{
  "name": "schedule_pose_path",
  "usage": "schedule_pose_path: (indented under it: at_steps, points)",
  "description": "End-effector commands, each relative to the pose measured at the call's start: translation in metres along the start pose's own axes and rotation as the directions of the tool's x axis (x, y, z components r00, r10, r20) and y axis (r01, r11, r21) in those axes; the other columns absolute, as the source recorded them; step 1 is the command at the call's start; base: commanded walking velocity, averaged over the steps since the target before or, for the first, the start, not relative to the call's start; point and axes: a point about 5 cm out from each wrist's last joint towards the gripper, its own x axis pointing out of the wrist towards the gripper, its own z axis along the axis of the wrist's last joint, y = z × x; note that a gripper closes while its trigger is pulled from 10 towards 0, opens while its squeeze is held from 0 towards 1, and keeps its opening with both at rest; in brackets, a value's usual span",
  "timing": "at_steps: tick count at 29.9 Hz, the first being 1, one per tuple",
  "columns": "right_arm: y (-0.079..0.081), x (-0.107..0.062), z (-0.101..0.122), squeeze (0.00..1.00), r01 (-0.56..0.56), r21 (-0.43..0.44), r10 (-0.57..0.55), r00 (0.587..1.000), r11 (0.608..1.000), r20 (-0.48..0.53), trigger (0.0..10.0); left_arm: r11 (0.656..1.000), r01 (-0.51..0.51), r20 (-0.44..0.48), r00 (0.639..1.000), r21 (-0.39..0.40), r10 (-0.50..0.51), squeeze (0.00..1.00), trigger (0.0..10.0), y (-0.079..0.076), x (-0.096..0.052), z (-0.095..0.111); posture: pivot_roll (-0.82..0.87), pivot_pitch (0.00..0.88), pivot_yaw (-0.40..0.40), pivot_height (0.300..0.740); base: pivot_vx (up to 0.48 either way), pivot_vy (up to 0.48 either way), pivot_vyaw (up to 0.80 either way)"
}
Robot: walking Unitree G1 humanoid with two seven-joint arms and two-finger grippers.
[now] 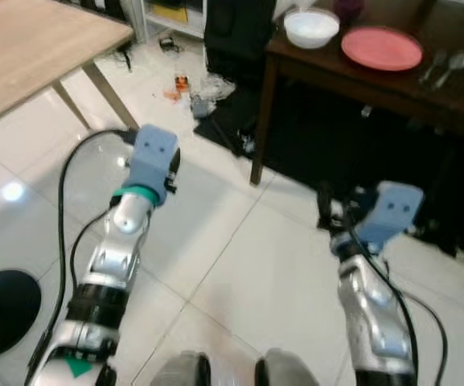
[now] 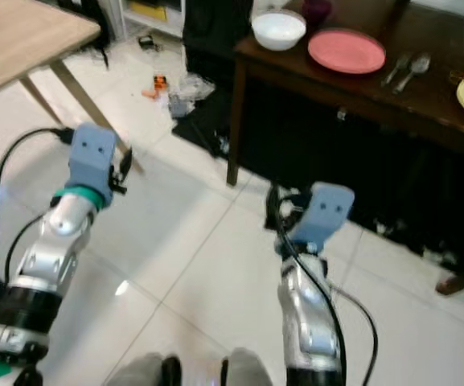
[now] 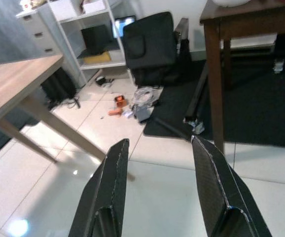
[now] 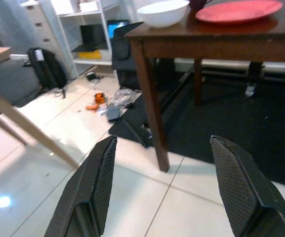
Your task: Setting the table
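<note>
Both arms reach forward over tile; left tool and right tool spread wide, seemingly empty.

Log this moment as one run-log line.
stage: approaching dark table | left gripper: open, empty | right gripper: open, empty | on table: white bowl, red plate, cutlery

A light wooden table stands on the shiny white tile floor. A black chair sits by a white shelf. Small orange bits and a grey bundle of cords lie on the floor near a black mat. A black backpack leans by the wall.
</note>
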Motion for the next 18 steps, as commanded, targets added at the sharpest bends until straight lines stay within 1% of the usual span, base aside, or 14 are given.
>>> schedule_pose_path:
  at_steps: [1, 2, 3, 4, 5, 6, 7, 8, 9, 11, 12, 14, 15, 18]
  points:
    - [0.001, 0.004, 0.022, 0.00, -0.021, -0.120, 0.034, 0.994, 0.993, 0.103, 10.0, 0.997, 0.076, 0.094, 0.993, -0.019, -0.073, 0.00, 10.0, -0.008, -0.002, 0.015, -0.14, 0.013, 0.111, 0.740, 0.469, 0.000, 0.00]
    - [0.001, 0.004, 0.022, 0.00, -0.021, -0.120, 0.034, 0.994, 0.993, 0.103, 10.0, 0.997, 0.076, 0.094, 0.993, -0.019, -0.073, 0.00, 10.0, -0.008, -0.002, 0.015, -0.14, 0.013, 0.111, 0.740, 0.469, 0.000, 0.00]
    - [0.003, 0.006, 0.035, 0.00, -0.037, -0.183, 0.065, 0.986, 0.982, 0.151, 10.0, 0.994, 0.108, 0.136, 0.985, -0.025, -0.104, 0.00, 10.0, -0.010, -0.003, 0.022, -0.14, 0.013, 0.111, 0.740, 0.469, 0.000, 0.00]
    - [0.003, 0.006, 0.035, 0.00, -0.037, -0.183, 0.065, 0.986, 0.982, 0.151, 10.0, 0.994, 0.108, 0.136, 0.985, -0.025, -0.104, 0.00, 10.0, -0.010, -0.003, 0.022, -0.14, 0.013, 0.111, 0.740, 0.469, 0.000, 0.00]
    - [0.005, 0.009, 0.045, 0.00, -0.044, -0.227, 0.088, 0.979, 0.973, 0.186, 10.0, 0.990, 0.137, 0.170, 0.977, -0.030, -0.130, 0.00, 10.0, -0.012, -0.005, 0.028, -0.13, 0.011, 0.097, 0.740, 0.458, 0.000, 0.00]
    - [0.005, 0.009, 0.045, 0.00, -0.044, -0.227, 0.088, 0.979, 0.973, 0.186, 10.0, 0.990, 0.137, 0.170, 0.977, -0.030, -0.130, 0.00, 10.0, -0.012, -0.005, 0.028, -0.13, 0.011, 0.097, 0.740, 0.458, 0.000, 0.00]
    - [0.004, 0.012, 0.053, 0.00, -0.048, -0.244, 0.099, 0.974, 0.969, 0.201, 10.0, 0.986, 0.160, 0.187, 0.971, -0.042, -0.150, 0.00, 10.0, -0.014, -0.006, 0.031, -0.13, 0.009, 0.072, 0.740, 0.428, 0.000, 0.00]
    - [0.002, 0.015, 0.056, 0.00, -0.053, -0.245, 0.104, 0.974, 0.968, 0.202, 10.0, 0.983, 0.176, 0.192, 0.968, -0.059, -0.162, 0.00, 10.0, -0.015, -0.008, 0.032, -0.14, 0.007, 0.048, 0.740, 0.424, 0.000, 0.00]
    - [0.002, 0.015, 0.056, 0.00, -0.053, -0.245, 0.104, 0.974, 0.968, 0.202, 10.0, 0.983, 0.176, 0.192, 0.968, -0.059, -0.162, 0.00, 10.0, -0.015, -0.008, 0.032, -0.14, 0.007, 0.048, 0.740, 0.424, 0.000, 0.00]
    - [-0.005, 0.018, 0.053, 0.00, -0.059, -0.247, 0.103, 0.980, 0.967, 0.169, 10.0, 0.976, 0.199, 0.206, 0.962, -0.089, -0.178, 0.00, 10.0, -0.019, -0.010, 0.034, -0.14, 0.010, 0.001, 0.740, 0.422, 0.000, 0.00]
    - [-0.005, 0.018, 0.053, 0.00, -0.059, -0.247, 0.103, 0.980, 0.967, 0.169, 10.0, 0.976, 0.199, 0.206, 0.962, -0.089, -0.178, 0.00, 10.0, -0.019, -0.010, 0.034, -0.14, 0.010, 0.001, 0.740, 0.420, 0.000, 0.00]
    - [-0.012, 0.018, 0.049, 0.00, -0.055, -0.229, 0.088, 0.986, 0.972, 0.139, 10.0, 0.972, 0.210, 0.215, 0.959, -0.106, -0.184, 0.00, 10.0, -0.021, -0.010, 0.035, -0.15, 0.007, -0.005, 0.740, 0.420, 0.000, 0.00]
    - [-0.012, 0.018, 0.049, 0.00, -0.055, -0.229, 0.088, 0.986, 0.972, 0.139, 10.0, 0.972, 0.210, 0.215, 0.959, -0.106, -0.184, 0.00, 10.0, -0.021, -0.010, 0.035, -0.15, 0.007, -0.005, 0.740, 0.420, 0.000, 0.00]
    - [-0.024, 0.017, 0.041, 0.00, -0.022, -0.169, 0.040, 0.994, 0.985, 0.101, 10.0, 0.967, 0.223, 0.210, 0.958, -0.123, -0.195, 0.00, 10.0, -0.022, -0.008, 0.034, -0.16, 0.004, 0.019, 0.740, 0.420, 0.000, 0.00]
